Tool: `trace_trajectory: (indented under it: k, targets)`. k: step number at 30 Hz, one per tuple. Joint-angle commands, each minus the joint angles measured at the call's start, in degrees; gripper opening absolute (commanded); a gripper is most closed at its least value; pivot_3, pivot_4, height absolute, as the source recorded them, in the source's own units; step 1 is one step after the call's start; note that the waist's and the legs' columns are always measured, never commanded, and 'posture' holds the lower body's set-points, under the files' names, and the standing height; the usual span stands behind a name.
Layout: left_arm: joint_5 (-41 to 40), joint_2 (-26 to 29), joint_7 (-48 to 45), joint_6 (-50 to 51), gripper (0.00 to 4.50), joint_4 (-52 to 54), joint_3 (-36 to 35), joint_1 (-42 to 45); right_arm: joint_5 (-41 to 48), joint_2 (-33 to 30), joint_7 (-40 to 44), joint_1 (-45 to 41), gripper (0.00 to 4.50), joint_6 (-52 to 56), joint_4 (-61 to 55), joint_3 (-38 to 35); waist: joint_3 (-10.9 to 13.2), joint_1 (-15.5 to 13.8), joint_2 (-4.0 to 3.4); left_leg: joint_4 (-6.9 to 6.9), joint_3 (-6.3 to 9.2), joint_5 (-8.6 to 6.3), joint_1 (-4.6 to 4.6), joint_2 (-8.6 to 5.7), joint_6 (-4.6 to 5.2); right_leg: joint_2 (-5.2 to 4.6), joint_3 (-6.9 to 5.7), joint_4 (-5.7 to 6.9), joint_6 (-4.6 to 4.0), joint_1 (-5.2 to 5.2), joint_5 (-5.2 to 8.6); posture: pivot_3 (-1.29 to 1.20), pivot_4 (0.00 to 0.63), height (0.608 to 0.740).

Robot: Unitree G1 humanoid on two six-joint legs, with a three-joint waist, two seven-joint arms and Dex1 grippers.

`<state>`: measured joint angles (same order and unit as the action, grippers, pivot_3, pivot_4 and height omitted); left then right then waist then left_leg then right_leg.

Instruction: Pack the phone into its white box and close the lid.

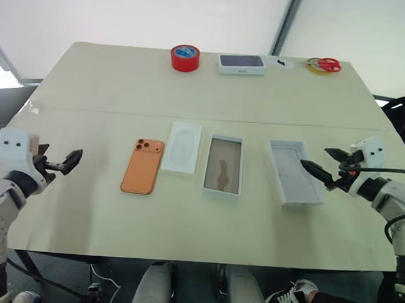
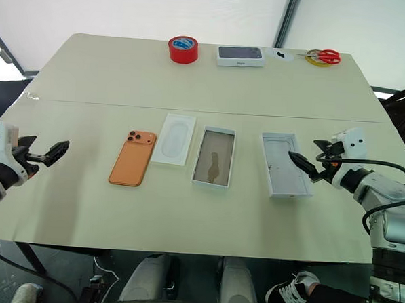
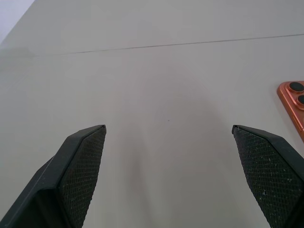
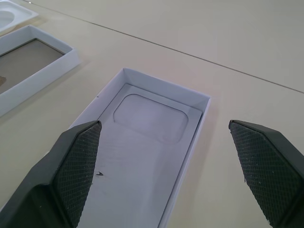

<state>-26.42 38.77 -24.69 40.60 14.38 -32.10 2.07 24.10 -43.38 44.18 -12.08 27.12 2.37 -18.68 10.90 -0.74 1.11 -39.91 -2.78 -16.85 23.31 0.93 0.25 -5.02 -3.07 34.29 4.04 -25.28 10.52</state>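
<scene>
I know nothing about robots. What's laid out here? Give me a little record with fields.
phone: orange phone flat on the table, lenses up
insert: white insert right beside it
white box: white box open, tan inside, nothing packed
lid: lid inside up, on the robot's right
left gripper: left gripper open, holding nothing
right gripper: right gripper open, at the lid
far edge: red tape, another box, scissors

Both eye views look forward and down from above over the whole counter (image 1: 84, 206), sharing it. Each wrist view looks low and close along its own fingers (image 3: 80, 166).
</scene>
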Motion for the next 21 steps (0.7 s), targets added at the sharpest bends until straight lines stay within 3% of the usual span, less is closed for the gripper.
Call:
trace_trajectory:
  k: [1,13,21]
  targets:
    - [0.4,0.4,0.4,-0.9,4.47,0.9,0.9,1.5,1.0,0.0,0.0,-0.8,4.49,-0.8,-2.1,-1.1,0.0,0.0,0.00,0.00,0.00,0.00,0.00,0.00,0.00,0.00,0.00,0.00,0.00,0.00,0.00,0.00,0.150,0.730]
    - [-0.9,-2.1,1.7,0.4,4.47,2.6,4.3,4.2,2.0,1.6,-0.5,-1.7,4.49,0.2,-6.1,0.5,0.0,0.0,0.00,0.00,0.00,0.00,0.00,-0.01,0.00,0.00,0.01,0.00,0.15,0.01,-0.09,0.00,0.150,0.730]
    - [-2.7,-9.7,4.8,5.9,4.47,8.2,16.1,10.9,2.4,4.0,-1.6,-5.8,4.49,3.3,-12.4,6.6,0.0,-0.1,0.01,-0.03,0.04,0.00,0.01,-0.04,-0.01,-0.01,0.01,0.02,0.19,0.05,-0.11,0.00,0.150,0.730]
